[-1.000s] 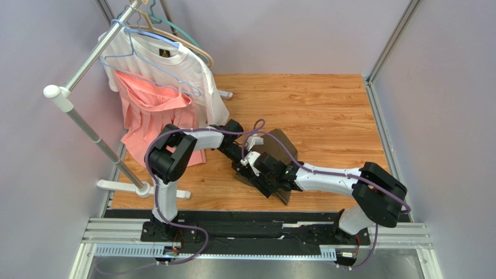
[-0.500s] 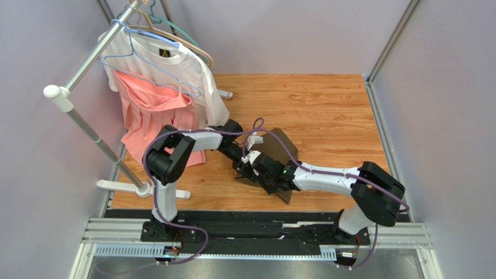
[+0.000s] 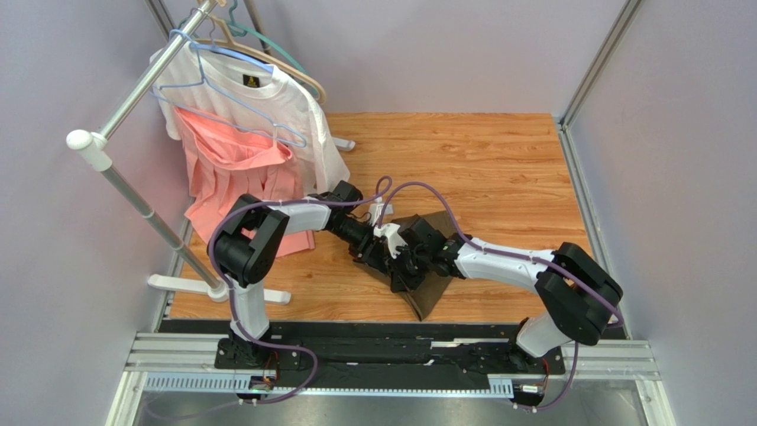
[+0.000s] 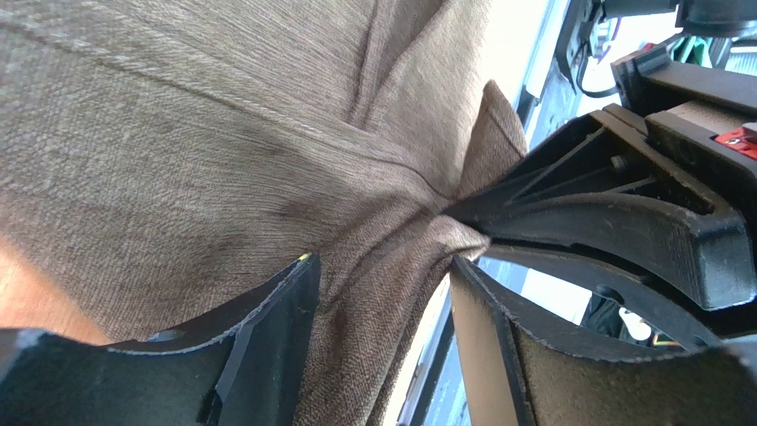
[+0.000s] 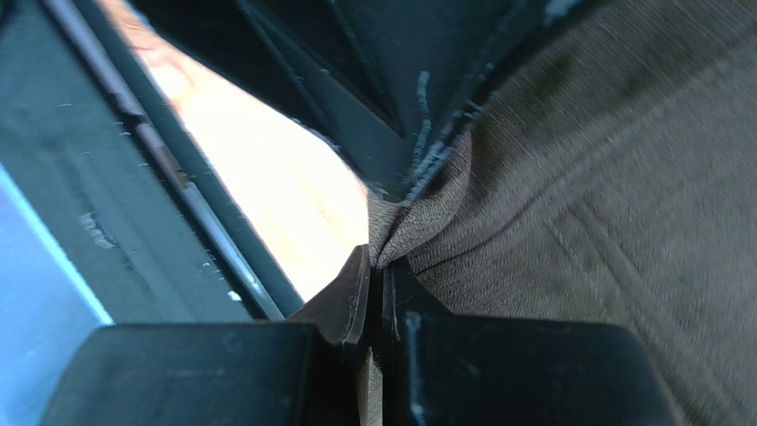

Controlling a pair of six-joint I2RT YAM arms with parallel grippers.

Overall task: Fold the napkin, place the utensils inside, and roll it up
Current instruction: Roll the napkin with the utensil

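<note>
The napkin (image 3: 430,289), a dark olive-brown woven cloth, is bunched and pulled up into a tent on the wooden table (image 3: 498,169) between both arms. My right gripper (image 3: 397,266) is shut on a pinched corner of it; the right wrist view shows the jaws closed on the cloth (image 5: 604,177) at the right gripper's tip (image 5: 378,259). My left gripper (image 3: 379,252) is right beside it. In the left wrist view the left gripper (image 4: 382,275) stands open, with a fold of napkin (image 4: 222,133) hanging loosely between its fingers. The utensils are out of view.
A clothes rack stands at the left with a white T-shirt (image 3: 266,98) and a pink garment (image 3: 227,169); its foot (image 3: 218,288) rests on the table's near left. Metal rails (image 3: 391,355) run along the near edge. Grey walls close in the table.
My left gripper has opened and let go of the napkin. My right gripper has shut on the same corner, and the cloth is now pulled up into a peak.
</note>
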